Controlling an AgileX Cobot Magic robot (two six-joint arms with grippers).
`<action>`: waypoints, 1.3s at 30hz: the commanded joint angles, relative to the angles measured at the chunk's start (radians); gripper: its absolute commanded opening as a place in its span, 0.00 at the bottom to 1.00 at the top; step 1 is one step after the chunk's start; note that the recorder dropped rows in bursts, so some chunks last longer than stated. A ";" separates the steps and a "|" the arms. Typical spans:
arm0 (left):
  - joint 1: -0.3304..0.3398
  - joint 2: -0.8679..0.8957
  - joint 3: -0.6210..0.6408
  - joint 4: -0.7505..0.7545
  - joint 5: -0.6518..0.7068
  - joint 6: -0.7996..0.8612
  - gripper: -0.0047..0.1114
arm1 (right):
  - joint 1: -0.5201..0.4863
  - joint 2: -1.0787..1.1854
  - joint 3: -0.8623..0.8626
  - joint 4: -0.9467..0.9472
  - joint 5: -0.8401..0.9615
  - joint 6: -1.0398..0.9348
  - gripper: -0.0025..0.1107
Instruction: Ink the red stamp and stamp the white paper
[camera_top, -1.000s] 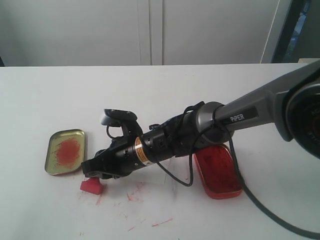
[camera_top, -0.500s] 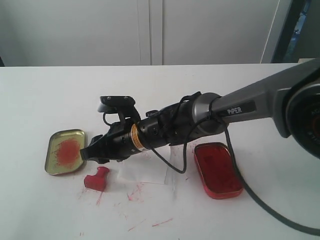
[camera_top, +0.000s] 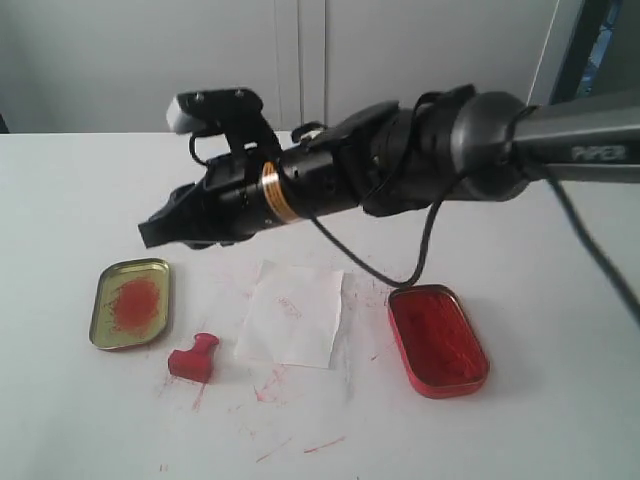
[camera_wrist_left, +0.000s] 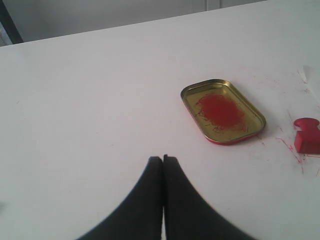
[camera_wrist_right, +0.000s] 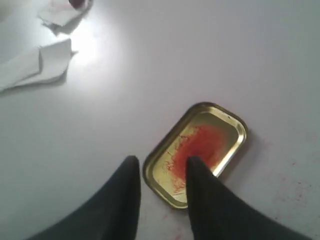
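White surface (camera_top: 90, 170) fills the exterior view up to grey cabinet doors, its upper half bare and open. At lower left the red stamp (camera_top: 193, 358) lies free and seemingly tipped over, between the gold tin (camera_top: 131, 302) and the white paper (camera_top: 292, 312), close to both. The paper shows a faint red mark, so a stamping looks done, though weakly. The red ink tin (camera_top: 438, 338) sits at lower right, apart from the paper. The right hand (camera_top: 150, 232) hangs above the gold tin, fingers parted and empty. The left hand (camera_wrist_left: 163, 160) is pressed closed on nothing. No surface edge crowds the stamp.
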 joint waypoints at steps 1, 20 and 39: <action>-0.008 -0.003 0.002 0.000 -0.001 -0.003 0.04 | -0.037 -0.186 0.072 -0.044 -0.069 0.093 0.11; -0.008 -0.003 0.002 0.000 -0.001 -0.003 0.04 | -0.174 -0.775 0.604 -0.044 0.081 -0.010 0.02; -0.008 -0.003 0.002 0.000 -0.001 -0.003 0.04 | -0.174 -0.823 0.606 -0.044 0.049 -0.010 0.02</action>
